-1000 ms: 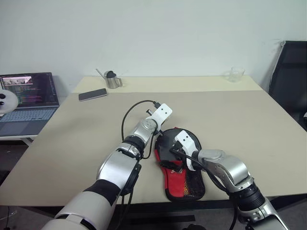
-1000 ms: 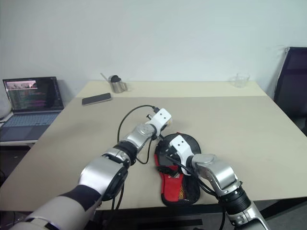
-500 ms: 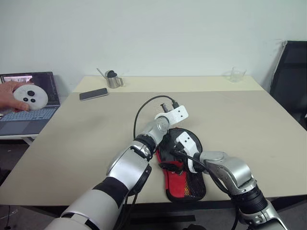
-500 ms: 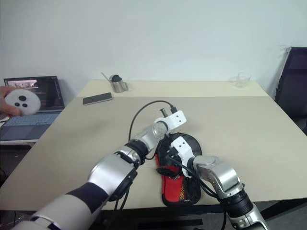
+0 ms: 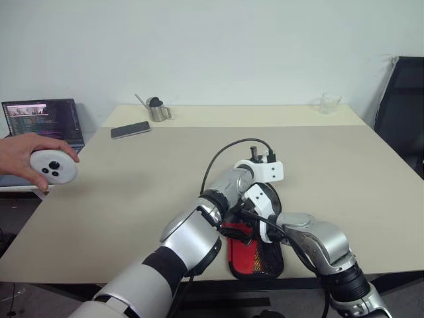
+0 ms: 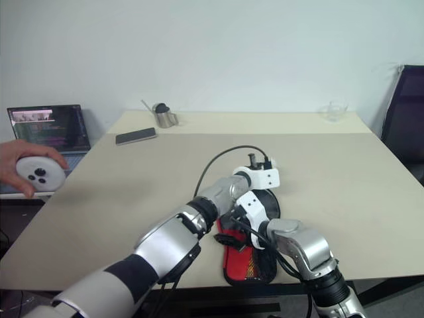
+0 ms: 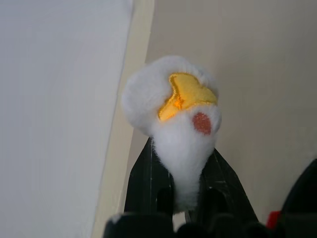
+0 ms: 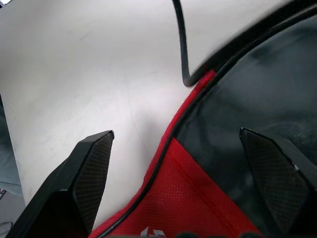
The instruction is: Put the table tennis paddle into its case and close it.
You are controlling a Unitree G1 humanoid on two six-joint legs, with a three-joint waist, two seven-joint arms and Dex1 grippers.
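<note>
The case (image 5: 255,255) lies near the table's front edge, with its red lining and mesh showing and its round black end pointing away from me. My left gripper (image 7: 182,148) is over that round end. It is shut on a white fluffy charm (image 7: 171,94) that has a yellow patch and a red dot. My right gripper (image 8: 176,141) stands open astride the case's red rim (image 8: 190,111). Inside the rim lies a dark surface (image 8: 247,99); I cannot tell whether it is the paddle's face.
A dark phone (image 5: 130,130), a metal jug (image 5: 156,110) and a glass (image 5: 326,103) stand at the table's far side. A person's hand holds a white disc (image 5: 53,165) in front of a laptop (image 5: 41,118) on the left. A black chair (image 5: 401,106) stands at the right.
My left arm has swung right across the case's round end and its wrist has rolled. A person's hand holding a white disc has come in at the left. The right gripper has kept still.
</note>
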